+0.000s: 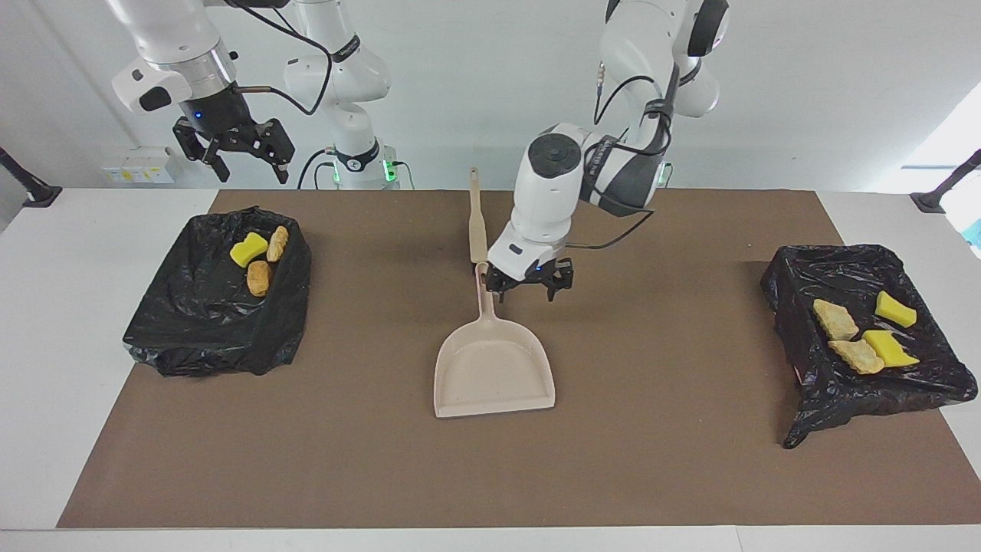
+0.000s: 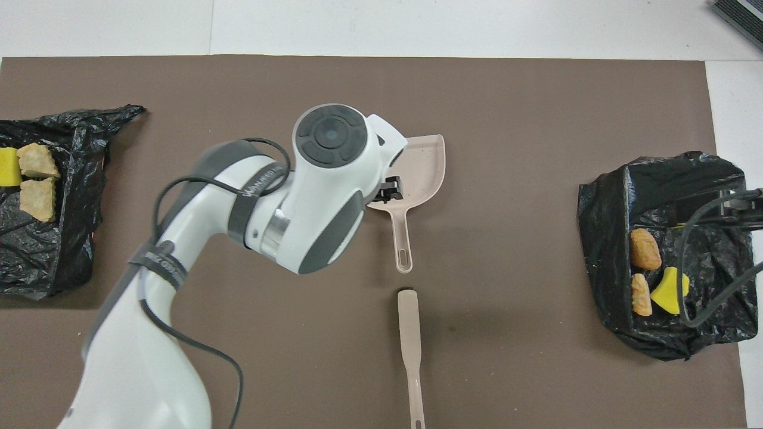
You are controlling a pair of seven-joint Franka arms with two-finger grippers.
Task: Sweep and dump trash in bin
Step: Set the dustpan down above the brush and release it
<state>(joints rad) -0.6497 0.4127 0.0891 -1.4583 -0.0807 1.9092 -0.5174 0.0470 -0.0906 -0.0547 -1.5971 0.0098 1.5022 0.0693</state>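
The beige dustpan (image 1: 494, 376) lies flat mid-mat, its handle (image 2: 403, 238) pointing toward the robots. My left gripper (image 1: 526, 290) stands open just beside that handle, toward the left arm's end, holding nothing. The trash lies in two black-lined bins. The bin (image 1: 218, 330) at the right arm's end holds a yellow piece (image 1: 248, 249) and two brown chunks (image 1: 259, 277). The bin (image 1: 866, 383) at the left arm's end holds two tan chunks (image 1: 835, 319) and two yellow pieces (image 1: 895, 308). My right gripper (image 1: 251, 165) hangs open, high over its bin.
A long beige sweeper stick (image 1: 476, 218) lies on the brown mat (image 1: 674, 460), nearer to the robots than the dustpan and in line with its handle. My left arm's wrist (image 2: 322, 185) covers part of the pan in the overhead view.
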